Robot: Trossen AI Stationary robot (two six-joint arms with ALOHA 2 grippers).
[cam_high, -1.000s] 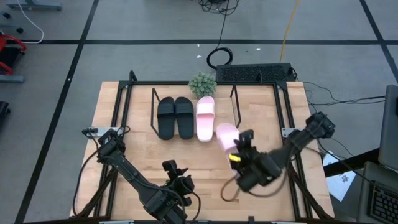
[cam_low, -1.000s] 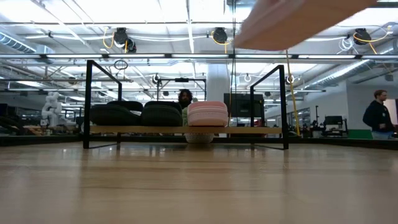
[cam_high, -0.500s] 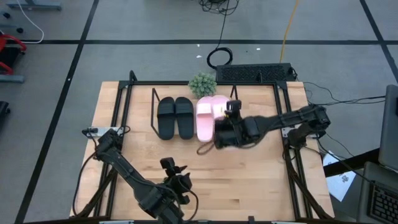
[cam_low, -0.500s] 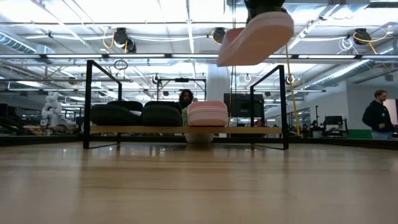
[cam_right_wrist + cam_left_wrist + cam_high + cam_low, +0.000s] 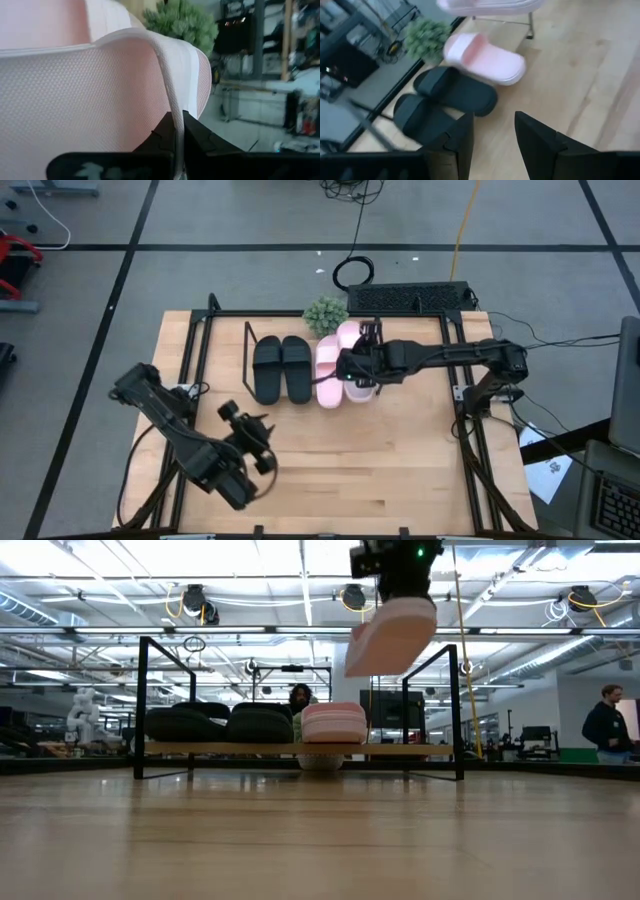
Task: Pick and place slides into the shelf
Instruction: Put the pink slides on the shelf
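High view, entries listed from the near edge of the desk (image 5: 400,480) outward.

1. Left pincer (image 5: 247,442): hovers over bare wood in the near-left part of the desk, well apart from the shelf. Left wrist view shows its two dark fingers (image 5: 462,142) spread with a gap between them, nothing held.

2. Shelf (image 5: 247,360): low black wire rack with a light wooden base, standing toward the far side of the desk. Three slides rest on it side by side: black slide (image 5: 267,369), second black slide (image 5: 297,368), then a pink slide (image 5: 330,370), each just beside the next. Low view shows the same three in a row on the board (image 5: 280,749).

3. Right pincer (image 5: 356,366): reaches in from the right, positioned over the right end of the shelf, just beside the resting pink slide. Its fingers are pressed together on the strap of the second pink slide (image 5: 351,335); right wrist view shows the white strap edge (image 5: 172,95) pinched between the fingertips. Low view shows this slide (image 5: 392,635) in the air, tilted, above the shelf and clear of the board.

4. Small green plant (image 5: 325,314): at the far edge of the desk, just behind the shelf.

5. Person (image 5: 604,726): standing in the room beyond, at far right of the low view.
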